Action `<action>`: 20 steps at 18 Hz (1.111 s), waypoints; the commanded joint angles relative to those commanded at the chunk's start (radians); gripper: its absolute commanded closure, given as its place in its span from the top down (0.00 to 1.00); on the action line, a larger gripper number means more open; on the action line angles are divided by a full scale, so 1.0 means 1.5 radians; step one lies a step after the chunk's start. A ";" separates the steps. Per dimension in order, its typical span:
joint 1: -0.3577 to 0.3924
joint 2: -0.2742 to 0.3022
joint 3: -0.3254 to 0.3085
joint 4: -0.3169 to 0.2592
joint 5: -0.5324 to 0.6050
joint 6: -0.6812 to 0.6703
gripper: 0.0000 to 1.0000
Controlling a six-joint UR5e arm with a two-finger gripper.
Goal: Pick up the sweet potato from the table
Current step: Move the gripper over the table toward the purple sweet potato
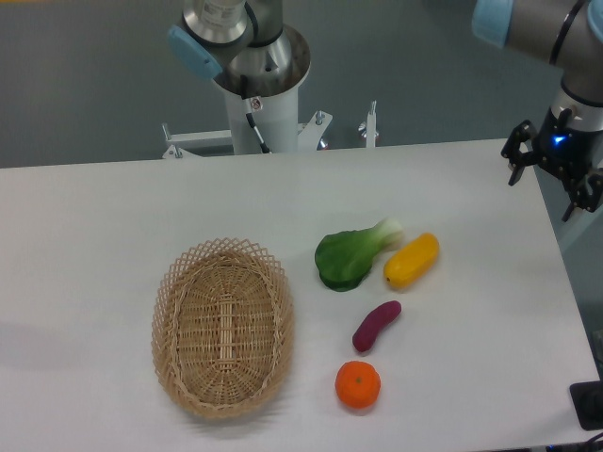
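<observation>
One hand is seen at the far right edge of the worktop, its dark fingers spread apart and nothing held between them. It hangs well apart from the produce, off beyond the corner of the white surface.

Nearest to it lies a yellow vegetable, with a green leafy vegetable just beside that. Below and between them, toward the front edge, the sweet potato is found lying flat on the worktop, angled with its upper end toward the yellow vegetable. An orange sits just in front of its lower end, near but apart. A wicker basket stands well to the left.

The task is judged to be at its opening step, the approach, with no grasp yet made. A long travel inward and down over the tuber is called for next, with the fingers turned across its narrow width. Care is thought to be needed at the lower end, where the orange leaves little room for a finger.
</observation>
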 joint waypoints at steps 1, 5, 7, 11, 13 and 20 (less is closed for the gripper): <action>-0.001 0.000 -0.001 0.000 -0.001 0.000 1.00; -0.003 0.000 -0.012 0.001 -0.001 -0.001 1.00; -0.004 0.000 -0.015 0.000 -0.001 -0.018 1.00; -0.035 0.000 -0.036 0.005 -0.003 -0.086 1.00; -0.056 -0.001 -0.047 0.017 -0.003 -0.139 1.00; -0.168 -0.047 -0.098 0.125 0.001 -0.376 1.00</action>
